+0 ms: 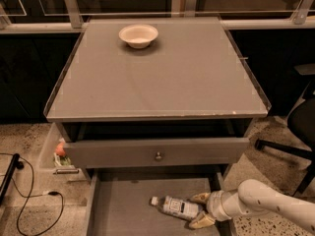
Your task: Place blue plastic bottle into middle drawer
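Note:
The blue plastic bottle (pixel 174 207) lies on its side on the flat grey floor of the middle drawer (pixel 123 210), which is pulled out at the bottom of the view; its white cap points left. My gripper (pixel 200 209) reaches in from the right at the drawer's right side. Its tan fingers (pixel 201 197) are spread, one on each side of the bottle's base end, and they do not seem to clamp it. The white arm (pixel 256 203) runs off to the lower right.
Above the open drawer is a drawer with a grey front and a small round knob (pixel 158 156), slightly pulled out. A white bowl (pixel 138 35) stands at the back of the cabinet top (pixel 162 77). A black cable (pixel 29 200) lies on the floor at left and a chair base (pixel 290 146) stands at right.

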`<state>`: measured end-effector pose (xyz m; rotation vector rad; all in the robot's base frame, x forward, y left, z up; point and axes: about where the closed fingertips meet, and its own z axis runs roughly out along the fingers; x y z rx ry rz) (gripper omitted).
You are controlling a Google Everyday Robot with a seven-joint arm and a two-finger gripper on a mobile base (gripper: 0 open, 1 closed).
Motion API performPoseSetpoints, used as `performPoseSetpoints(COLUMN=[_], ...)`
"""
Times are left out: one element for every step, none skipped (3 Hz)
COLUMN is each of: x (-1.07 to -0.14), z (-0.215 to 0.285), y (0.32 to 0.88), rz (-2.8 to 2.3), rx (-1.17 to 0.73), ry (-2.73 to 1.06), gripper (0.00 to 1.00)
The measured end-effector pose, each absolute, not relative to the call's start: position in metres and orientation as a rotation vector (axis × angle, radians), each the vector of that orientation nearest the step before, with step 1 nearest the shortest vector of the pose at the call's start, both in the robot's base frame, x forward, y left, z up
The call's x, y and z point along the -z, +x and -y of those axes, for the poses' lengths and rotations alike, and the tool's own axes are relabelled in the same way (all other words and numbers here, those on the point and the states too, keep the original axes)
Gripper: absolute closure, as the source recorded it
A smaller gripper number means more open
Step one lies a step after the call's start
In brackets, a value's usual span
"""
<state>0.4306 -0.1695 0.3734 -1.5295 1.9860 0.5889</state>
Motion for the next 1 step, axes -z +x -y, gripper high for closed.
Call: performPoseSetpoints(x=[-0.3734], z=[0.1695], y=[0.4306], rz=[-1.986], rx=[-0.589], ry=[-1.530], gripper=[0.00])
